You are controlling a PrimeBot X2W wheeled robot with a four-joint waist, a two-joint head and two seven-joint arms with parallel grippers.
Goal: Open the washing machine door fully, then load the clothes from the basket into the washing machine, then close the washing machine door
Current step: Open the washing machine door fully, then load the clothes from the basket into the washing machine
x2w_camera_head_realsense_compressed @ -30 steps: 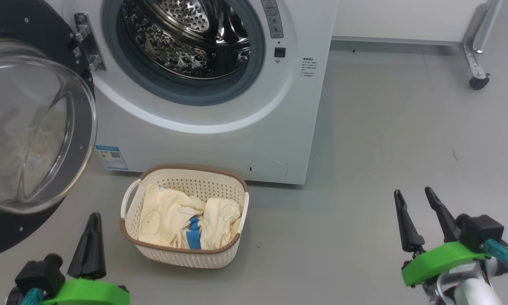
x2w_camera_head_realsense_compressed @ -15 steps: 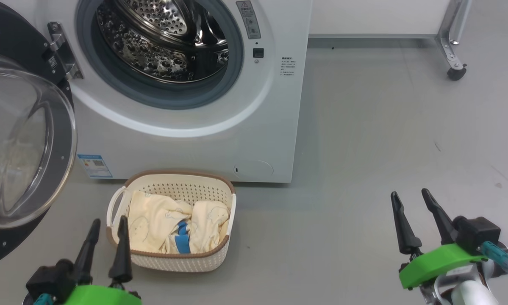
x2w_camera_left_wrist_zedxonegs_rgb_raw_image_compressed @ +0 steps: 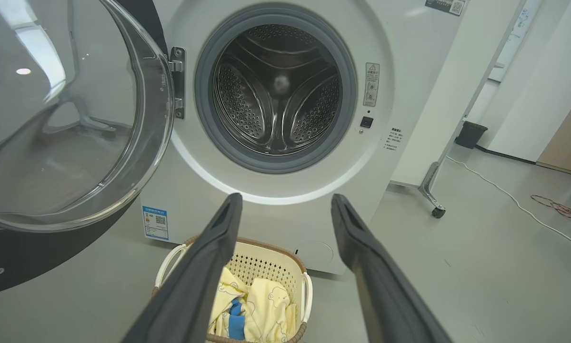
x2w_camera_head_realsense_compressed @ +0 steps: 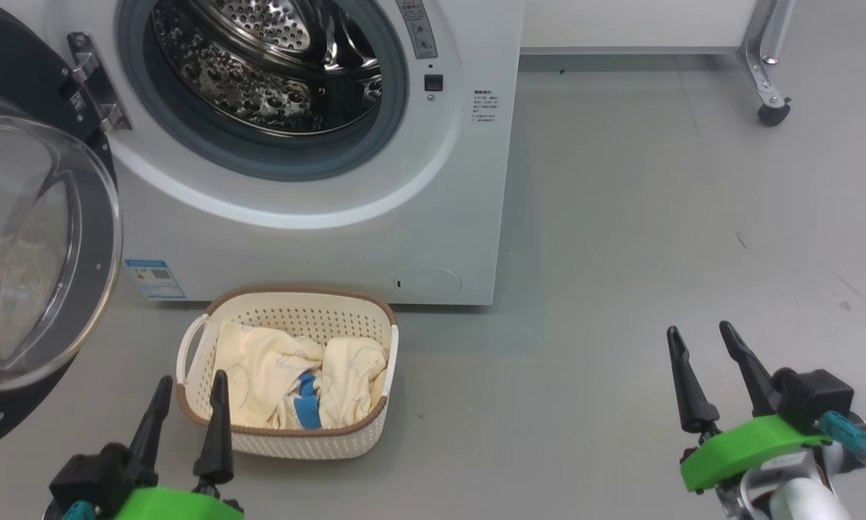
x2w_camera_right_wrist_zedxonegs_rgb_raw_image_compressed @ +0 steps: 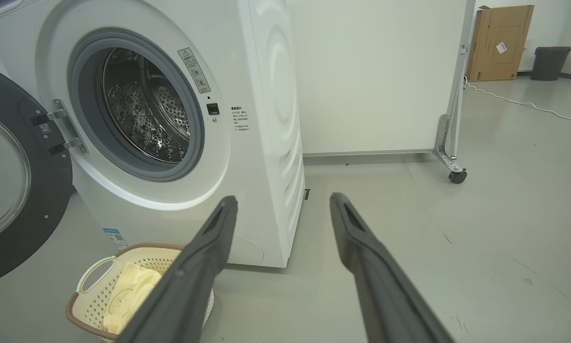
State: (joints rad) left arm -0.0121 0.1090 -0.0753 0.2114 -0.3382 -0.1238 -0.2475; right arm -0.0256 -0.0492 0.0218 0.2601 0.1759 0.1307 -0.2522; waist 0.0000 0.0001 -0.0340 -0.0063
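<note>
Since the washing machine door (x2w_camera_head_realsense_compressed: 42, 253) is swung wide, the washing machine (x2w_camera_head_realsense_compressed: 317, 238) is clear for loading. The left gripper (x2w_camera_head_realsense_compressed: 193, 377) is held, jaws spread, beside the basket (x2w_camera_head_realsense_compressed: 288, 292) holding the clothes (x2w_camera_head_realsense_compressed: 259, 368), presumably for a first grab; the right gripper (x2w_camera_head_realsense_compressed: 698, 328) is parked well apart, jaws spread.

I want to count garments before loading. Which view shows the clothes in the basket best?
The head view: it looks down into the basket, so the clothes show nearly whole. The left wrist view hides part behind a finger and crops the bottom; the right wrist view catches one yellow patch.
</note>
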